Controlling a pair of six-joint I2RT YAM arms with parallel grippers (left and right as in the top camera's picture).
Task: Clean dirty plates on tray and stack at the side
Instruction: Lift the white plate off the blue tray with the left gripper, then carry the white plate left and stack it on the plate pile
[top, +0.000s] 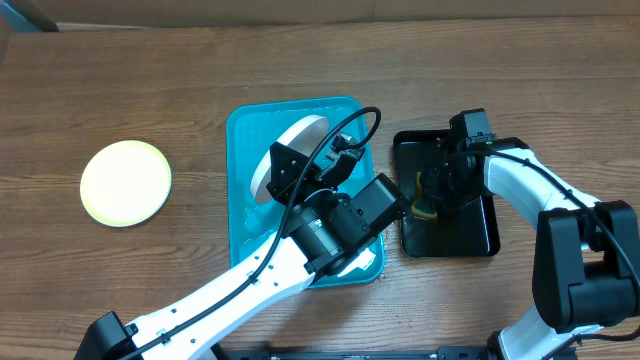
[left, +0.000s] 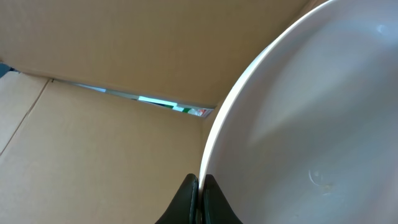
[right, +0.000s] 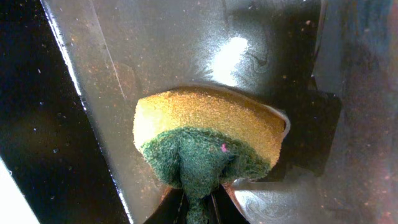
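Observation:
My left gripper (left: 200, 186) is shut on the rim of a white plate (left: 311, 124) and holds it tilted on edge over the turquoise tray (top: 245, 215); the plate also shows in the overhead view (top: 285, 150). A patch of white glare shows under my left arm at the tray's near right corner. A pale yellow-green plate (top: 125, 182) lies flat on the table at the far left. My right gripper (right: 199, 208) is shut on a yellow and green sponge (right: 208, 137), which it holds over the black tray (top: 470, 235).
Brown cardboard walls fill the left wrist view behind the held plate. The black tray's glossy wet surface (right: 161, 50) fills the right wrist view. My left arm (top: 280, 270) lies across the turquoise tray's near edge.

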